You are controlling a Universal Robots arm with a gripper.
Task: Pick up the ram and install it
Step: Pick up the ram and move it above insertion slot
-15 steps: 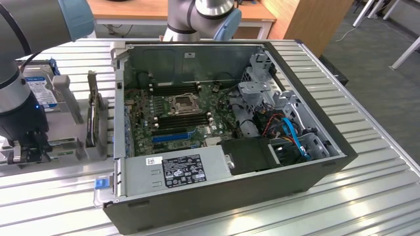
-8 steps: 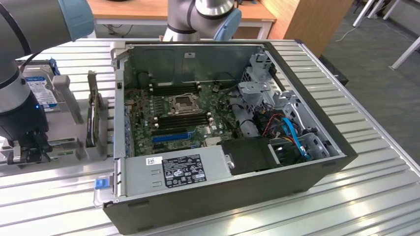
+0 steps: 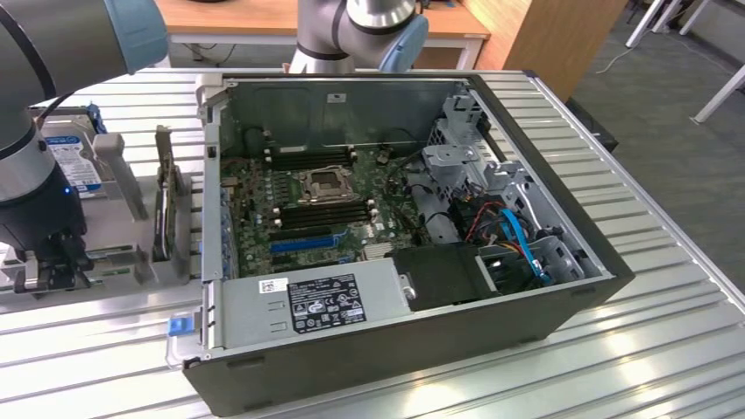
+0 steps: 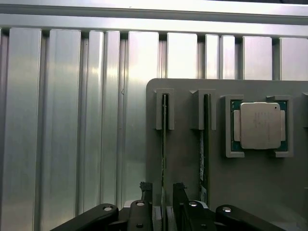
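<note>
The black 2-finger gripper [image 4: 161,188], jaws wide, flanks the thin green ram stick [image 4: 164,139], which stands on edge in a grey holder [image 4: 185,159] and runs lengthwise away from it.

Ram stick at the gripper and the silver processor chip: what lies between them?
In the wrist view, a second ram stick stands on edge in its own slot, between the first ram stick and the processor chip.

Arm [image 3: 30,131] at exterior view's left, lower link vertical. Pincer [image 3: 52,275] points straight down, low, two dark fingers [image 4: 179,192] parted wide (clear gap between both tips).
</note>
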